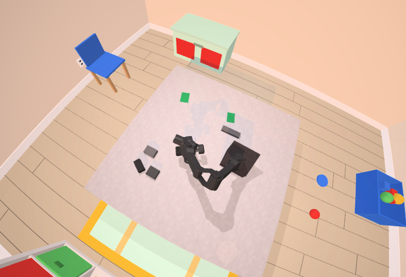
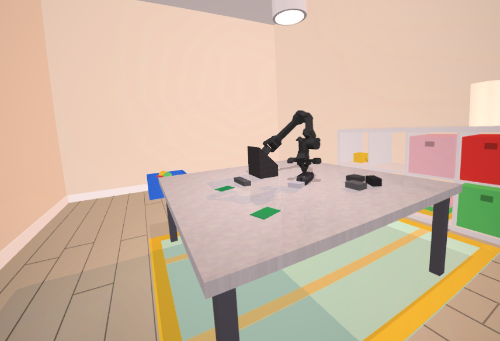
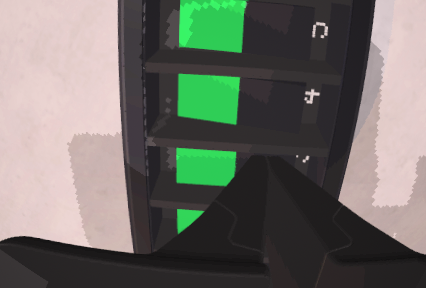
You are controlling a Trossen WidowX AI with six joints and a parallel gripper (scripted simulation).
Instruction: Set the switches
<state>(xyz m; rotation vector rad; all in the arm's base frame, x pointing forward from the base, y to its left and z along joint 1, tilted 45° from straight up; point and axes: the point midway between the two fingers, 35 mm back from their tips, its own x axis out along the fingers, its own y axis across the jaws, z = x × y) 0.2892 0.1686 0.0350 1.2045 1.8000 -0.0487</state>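
The dark grey controller unit [image 2: 309, 177] [image 3: 131, 118] lies on the bench with its switches facing up, so the label is hidden. In the wrist view it runs top to bottom, green ends on the left and dark ends on the right. Several switches show, with a 4 readable beside one; which ends are pressed down is hard to tell. My gripper [image 2: 305, 172] [image 3: 263, 170] is shut and empty, pointing down. Its tips overlap the dark side of the switch below number 4; contact cannot be told. In the top view the arm hides most of the unit and the fingertips.
Three dark blocks [image 1: 151, 151] [image 1: 139, 165] [image 1: 152, 172] lie to the left in the top view. A grey bar [image 1: 230, 131] [image 2: 242, 181] lies near the arm's base. Two green squares [image 1: 184, 97] [image 1: 230, 117] lie flat. A pale block [image 2: 295, 184] sits beside the unit.
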